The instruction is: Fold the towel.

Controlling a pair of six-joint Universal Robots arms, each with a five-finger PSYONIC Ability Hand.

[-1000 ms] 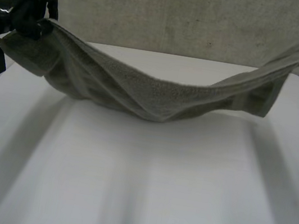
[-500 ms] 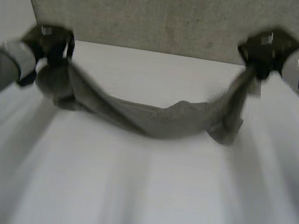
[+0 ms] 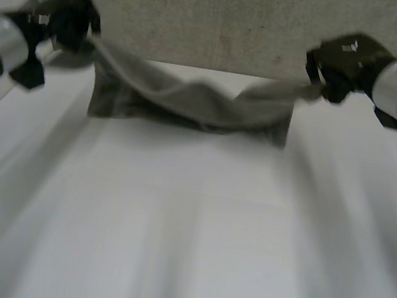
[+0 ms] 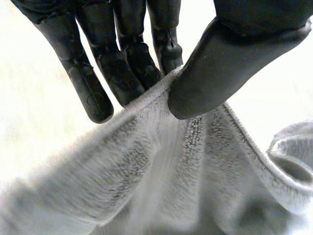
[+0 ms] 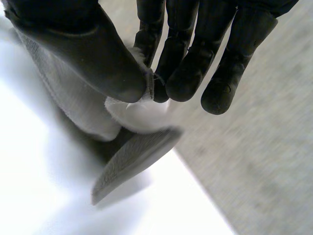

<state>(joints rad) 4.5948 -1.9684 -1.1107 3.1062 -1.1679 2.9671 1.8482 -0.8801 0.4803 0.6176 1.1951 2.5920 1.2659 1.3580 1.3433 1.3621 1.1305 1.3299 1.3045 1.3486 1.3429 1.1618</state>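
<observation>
grey-green towel (image 3: pixel 190 106) sags over the table's (image 3: pixel 185 230) far side because you have the left hand (image 3: pixel 64 18) and right hand (image 3: pixel 344 62) each pinching one end, thumb against fingers, probably to spread it flat.

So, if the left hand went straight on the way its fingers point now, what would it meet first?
The towel itself: the left hand pinches it between thumb and fingers, and the cloth hangs right ahead of it. Beyond that probably comes the white table, though depth is unclear.
</observation>
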